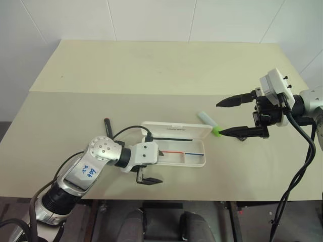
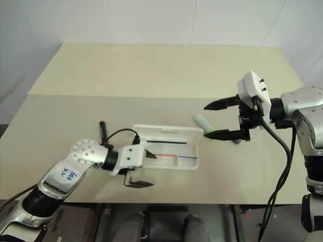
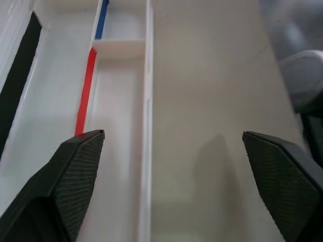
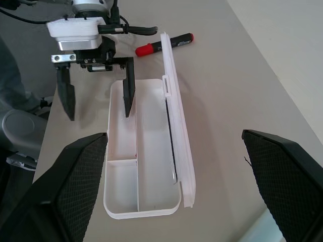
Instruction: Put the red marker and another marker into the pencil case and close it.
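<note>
Left eye view: pencil case (image 1: 174,143) lies open on the beige worktop (image 1: 151,75), a white hard-plastic rounded rectangle, lid standing raised along its far side, red and blue lines in the tray.
Red marker: slim black barrel with red cap (image 4: 164,44), on the worktop just left of the case's lid, outside the case.
Another marker: stubby pale mint highlighter with green cap (image 1: 209,124), just right of the case's far corner.
Left end effector (image 1: 150,170): jaws wide apart and empty, one black finger over the tray's left end, the other over the worktop at the near side.
Right end effector (image 1: 233,117): jaws wide apart, empty, above the highlighter.
Surface and room: matte worktop with one seam across it; white walls behind.
Left wrist view: ribbed finger pads (image 3: 75,171), the tray's divider wall.
Right wrist view: the case's whole length, a small end compartment.
</note>
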